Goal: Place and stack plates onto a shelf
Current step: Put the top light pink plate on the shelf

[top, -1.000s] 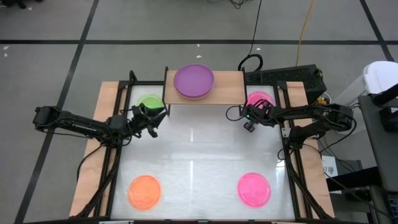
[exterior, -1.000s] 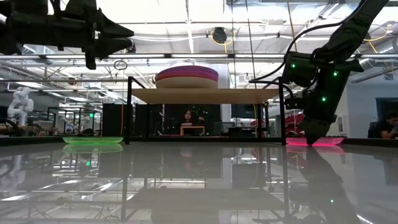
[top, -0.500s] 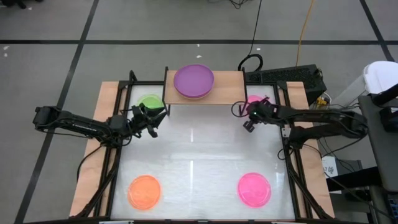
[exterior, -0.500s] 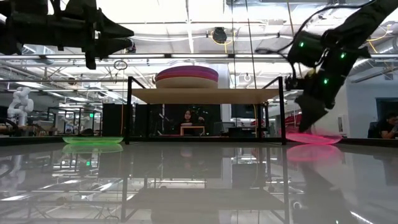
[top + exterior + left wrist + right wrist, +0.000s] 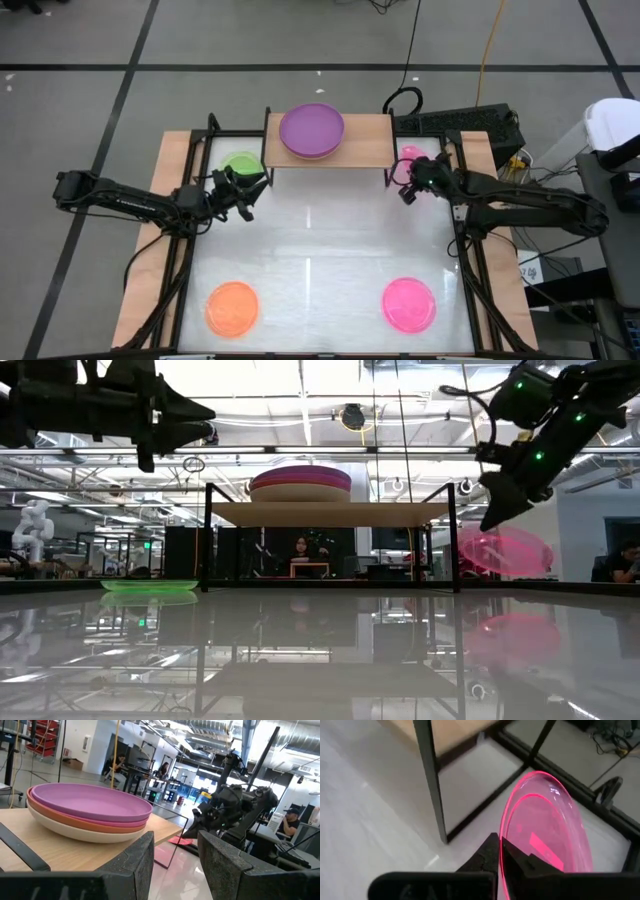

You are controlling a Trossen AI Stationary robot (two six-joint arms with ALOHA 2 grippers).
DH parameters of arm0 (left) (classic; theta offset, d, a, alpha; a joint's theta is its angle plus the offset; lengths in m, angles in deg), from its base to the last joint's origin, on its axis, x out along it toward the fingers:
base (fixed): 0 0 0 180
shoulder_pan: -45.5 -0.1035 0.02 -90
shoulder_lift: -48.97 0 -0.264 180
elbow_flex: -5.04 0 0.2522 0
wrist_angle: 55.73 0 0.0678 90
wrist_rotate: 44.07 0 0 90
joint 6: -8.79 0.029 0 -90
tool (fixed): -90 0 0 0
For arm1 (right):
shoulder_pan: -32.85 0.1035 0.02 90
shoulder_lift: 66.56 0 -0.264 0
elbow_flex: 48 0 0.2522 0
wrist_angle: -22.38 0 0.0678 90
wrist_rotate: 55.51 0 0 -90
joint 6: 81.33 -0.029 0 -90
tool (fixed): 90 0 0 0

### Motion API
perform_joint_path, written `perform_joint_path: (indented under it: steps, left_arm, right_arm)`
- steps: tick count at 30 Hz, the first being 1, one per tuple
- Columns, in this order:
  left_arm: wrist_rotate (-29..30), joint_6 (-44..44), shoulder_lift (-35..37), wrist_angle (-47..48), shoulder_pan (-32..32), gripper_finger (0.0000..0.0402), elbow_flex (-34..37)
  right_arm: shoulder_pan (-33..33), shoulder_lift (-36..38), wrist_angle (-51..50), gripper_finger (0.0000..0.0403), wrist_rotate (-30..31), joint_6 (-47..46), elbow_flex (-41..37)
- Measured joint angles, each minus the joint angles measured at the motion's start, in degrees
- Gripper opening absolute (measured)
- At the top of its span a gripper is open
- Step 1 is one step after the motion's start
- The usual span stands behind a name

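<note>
While left gripper hangs released | right gripper pinches pink plate, tilted, beside shelf

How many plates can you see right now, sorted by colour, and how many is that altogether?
Purple: 1, top of the stack on the shelf
Orange: 2, one in that stack, one on the table
Beige: 1, bottom of the stack
Green: 1, beside the shelf
Pink: 3, one in the stack, one on the table, one held by the right gripper
Total: 8 plates

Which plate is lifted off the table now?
The pink plate beside the shelf, tilted in the right tool; the green, orange and magenta ones lie flat.
</note>
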Motion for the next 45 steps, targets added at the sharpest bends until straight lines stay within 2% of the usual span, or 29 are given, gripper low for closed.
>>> perform_joint_path:
  steps: [13, 18, 25, 33, 39, 45]
  left_arm:
    - [0.0, -0.1, 0.0, 0.0, 0.0, 0.0157, 0.0]
    - [0.0, -0.2, 0.0, 0.0, 0.0, 0.0157, 0.0]
    - [0.0, -0.2, 0.0, 0.0, 0.0, 0.0157, 0.0]
    - [1.5, 0.0, 0.0, 0.0, 0.0, 0.0157, 0.0]
    - [1.5, 0.0, 0.0, 0.0, 0.0, 0.0157, 0.0]
    - [1.5, 0.0, 0.0, 0.2, 0.0, 0.0157, 0.0]
  right_arm:
    - [1.0, 5.2, 12.0, 0.0000, 0.2, 5.5, 0.7]
    - [1.1, 5.1, 11.9, 0.0000, 4.9, 8.6, 4.7]
    - [1.1, 4.3, 13.1, 0.0000, 4.6, 11.4, 11.1]
    - [5.3, -3.8, 16.2, 0.0000, 2.7, 13.0, 18.5]
    - [8.4, -14.1, 17.2, 0.0000, 2.9, 20.2, 24.4]
    - [9.0, -24.1, 16.9, 0.0000, 2.9, 28.9, 26.3]
